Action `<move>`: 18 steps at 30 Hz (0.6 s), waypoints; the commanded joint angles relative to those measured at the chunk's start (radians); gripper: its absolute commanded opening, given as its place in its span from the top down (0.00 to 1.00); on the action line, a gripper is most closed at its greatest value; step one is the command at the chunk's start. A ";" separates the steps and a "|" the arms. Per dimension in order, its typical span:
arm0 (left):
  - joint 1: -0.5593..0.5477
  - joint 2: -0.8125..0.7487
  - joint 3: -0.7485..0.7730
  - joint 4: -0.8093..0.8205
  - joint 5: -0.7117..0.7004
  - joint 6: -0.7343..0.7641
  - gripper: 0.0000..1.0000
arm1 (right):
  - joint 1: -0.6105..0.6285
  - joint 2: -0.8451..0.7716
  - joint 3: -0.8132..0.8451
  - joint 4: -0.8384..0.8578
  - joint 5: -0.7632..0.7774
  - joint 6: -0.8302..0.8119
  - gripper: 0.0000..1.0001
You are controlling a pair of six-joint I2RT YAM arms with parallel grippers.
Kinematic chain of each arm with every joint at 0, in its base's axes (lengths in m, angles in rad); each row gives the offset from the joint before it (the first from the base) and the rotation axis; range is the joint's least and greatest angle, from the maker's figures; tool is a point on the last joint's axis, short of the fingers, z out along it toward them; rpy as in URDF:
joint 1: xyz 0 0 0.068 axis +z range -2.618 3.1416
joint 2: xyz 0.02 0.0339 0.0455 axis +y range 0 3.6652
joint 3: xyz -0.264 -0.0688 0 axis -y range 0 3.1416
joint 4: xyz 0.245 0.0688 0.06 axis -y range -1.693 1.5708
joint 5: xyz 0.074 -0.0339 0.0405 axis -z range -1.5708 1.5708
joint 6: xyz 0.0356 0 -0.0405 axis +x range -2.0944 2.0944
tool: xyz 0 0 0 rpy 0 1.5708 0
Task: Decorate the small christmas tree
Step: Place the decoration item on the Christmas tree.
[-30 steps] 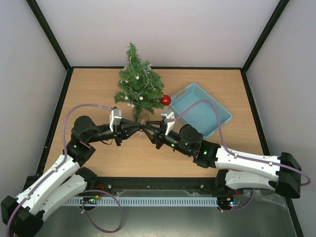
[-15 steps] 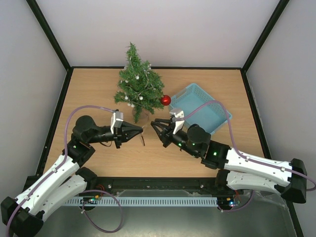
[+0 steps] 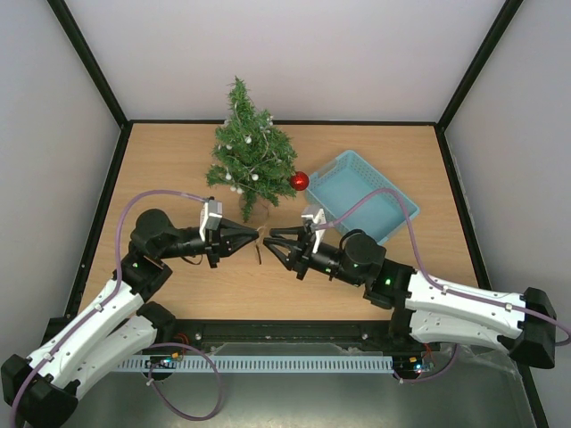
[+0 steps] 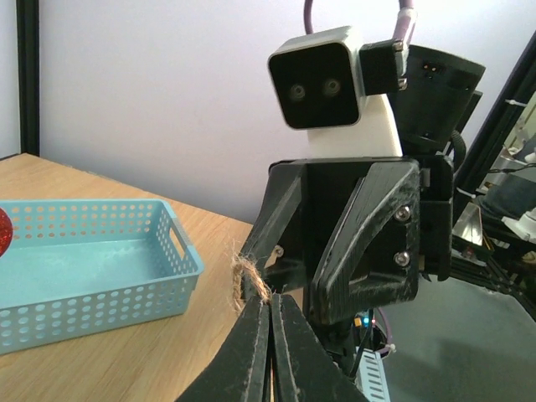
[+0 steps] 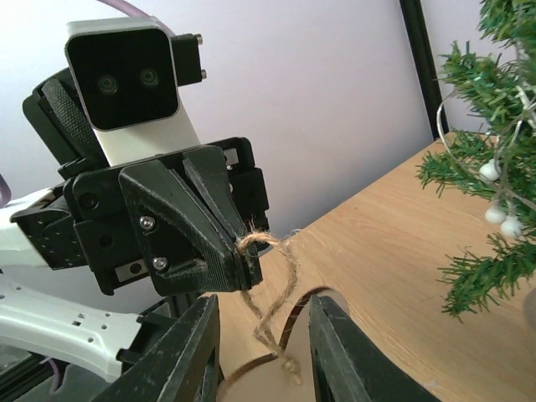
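Wood table (image 3: 178, 294), pale walls, black frame posts. Clock directions are read on the top view.

- the small christmas tree (image 3: 245, 160) stands upright at the table's 12 o'clock, near the back edge. It has white beads (image 5: 487, 172) and a thin silver strand on its branches.
- red bauble (image 3: 299, 181) sits at the tree's 4 o'clock, on the lower branch tips.
- blue basket (image 3: 361, 192) is at the table's 2 o'clock, turned diagonally. The bauble is just beside its 9 o'clock corner; can't tell if they touch.
- left gripper (image 3: 255, 237) is at mid-table, at 6 o'clock from the tree, pointing to 3 o'clock. Its jaws are clenched on a twine loop (image 5: 251, 243). The loop end is pinched at the tips and the knot dangles below, toward 6 o'clock.
- right gripper (image 3: 272, 242) faces it nose to nose, pointing to 9 o'clock. Its fingers are spread apart and grasp nothing. The right wrist view shows both fingers wide, with the dangling knot in the gap between them.
- tip-to-tip the two grippers are just beside each other, and I can't tell if there's contact.
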 commanded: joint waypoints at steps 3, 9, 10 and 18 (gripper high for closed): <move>-0.012 -0.003 0.031 0.056 0.026 -0.024 0.98 | -0.002 0.034 0.000 0.127 -0.035 0.015 0.71; -0.022 0.004 0.029 0.083 0.049 -0.046 0.98 | -0.001 0.057 0.013 0.098 0.019 -0.009 0.71; -0.024 0.005 0.031 0.085 0.049 -0.049 0.98 | -0.002 0.059 0.013 0.101 0.012 -0.013 0.71; -0.031 0.013 0.032 0.093 0.055 -0.046 0.98 | -0.002 0.096 0.041 0.103 -0.023 0.005 0.71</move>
